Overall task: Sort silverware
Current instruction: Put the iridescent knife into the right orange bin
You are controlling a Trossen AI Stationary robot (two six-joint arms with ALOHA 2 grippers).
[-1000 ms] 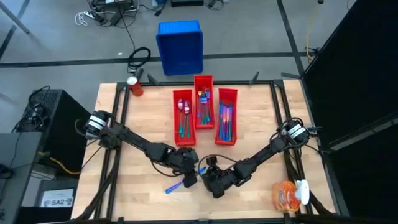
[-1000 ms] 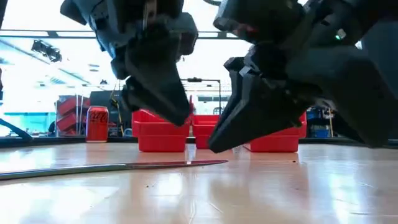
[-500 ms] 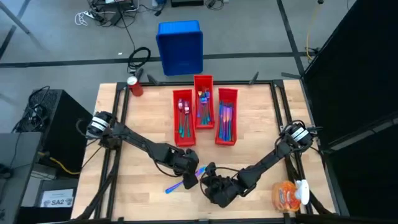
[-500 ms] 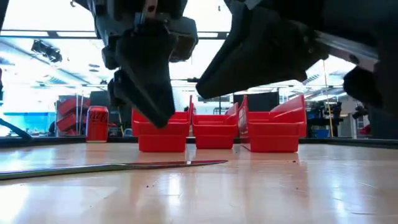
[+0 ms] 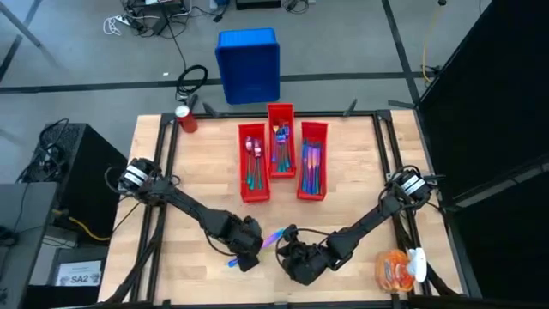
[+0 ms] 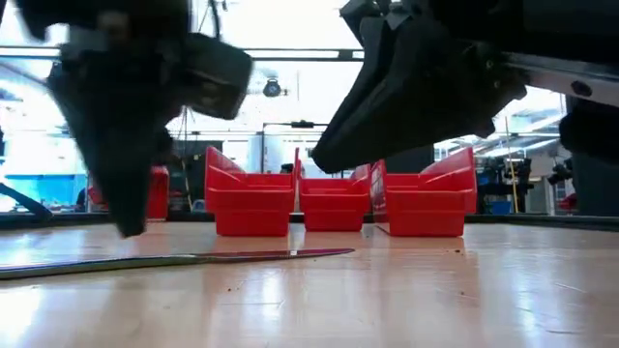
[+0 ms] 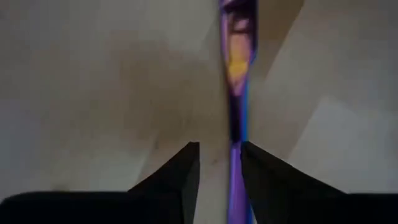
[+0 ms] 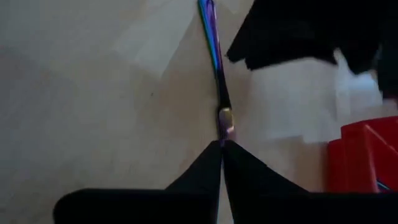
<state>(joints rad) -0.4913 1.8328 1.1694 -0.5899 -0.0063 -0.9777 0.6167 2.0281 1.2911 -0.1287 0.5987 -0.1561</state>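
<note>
Progress: I judge the sort nearly done. The three red bins (image 5: 282, 160) at the far middle of the worktop (image 5: 360, 180) each hold a batch of iridescent silverware (image 5: 310, 165).

Left to do: one last knife (image 6: 184, 259) lies flat on the bare wood at the near edge, well apart from the bins. I see no other loose piece.

Left gripper (image 5: 247, 253): right over that knife. My left wrist view shows the fingers (image 7: 179, 177) parted a little, one on each side of the handle, not yet closed on it. Holding nothing.

Right gripper (image 5: 296, 257): just beside the left one, near the knife's far tip. Its wrist view shows the fingers (image 8: 202, 171) pressed together, tips meeting, with nothing between them.

Writing: the red can (image 5: 185, 117) at the far left corner has black script I cannot read. A white label on the floor at the left reads something like "SA2". The bottle (image 5: 398, 268) at the near right shows no legible text.

Next, my guess: close the left fingers on the handle, then carry the knife to its bin.
</note>
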